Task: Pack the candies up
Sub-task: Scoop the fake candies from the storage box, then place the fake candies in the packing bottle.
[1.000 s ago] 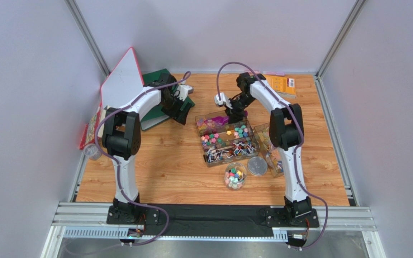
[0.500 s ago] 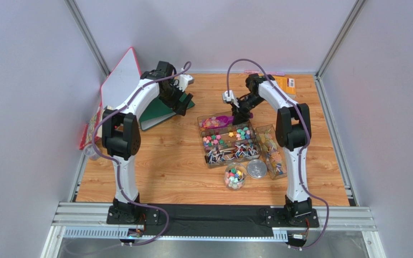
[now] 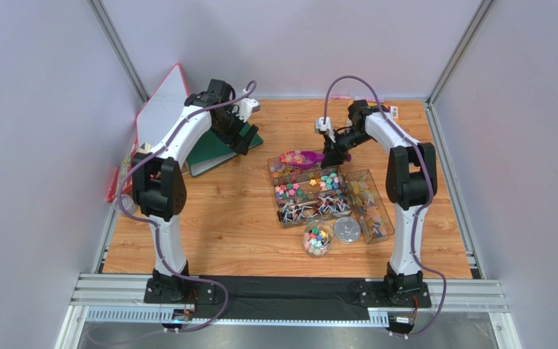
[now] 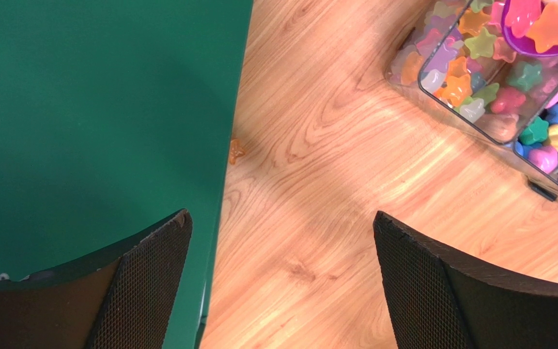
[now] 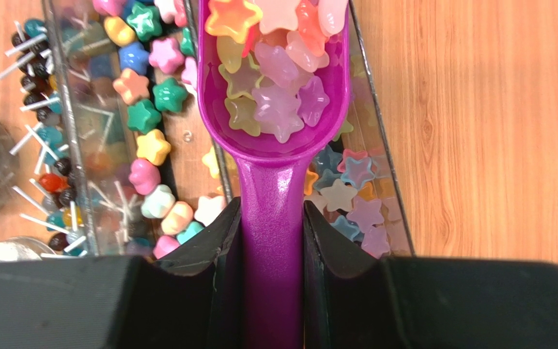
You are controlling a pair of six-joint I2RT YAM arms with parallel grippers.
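**Scoop raised; right arm swung outward**

Over the last second the right jaws have drawn back to the right, lifting the purple plastic scoop (image 5: 273,182).

- Near: a small round clear jar (image 3: 317,239), part-filled, with its lid (image 3: 347,228) beside it.
- Middle: clear compartmented trays (image 5: 376,123) holding the mixed star and stick candies (image 5: 278,102).
- Far: the right jaws clamp the scoop handle, with the bowl kept level, probably so the load does not spill.
- Far left: the left jaws are spread and empty over a green book (image 4: 100,109), out of the way.

A divided tray (image 3: 282,218) of candies (image 3: 324,179) sits mid-table, with a loaded scoop (image 3: 298,156) over its far compartment, a narrower tray (image 3: 357,177) against its right side, a round jar (image 3: 317,239) and lid (image 3: 347,228) just before it, and a folder (image 3: 209,156) far left.
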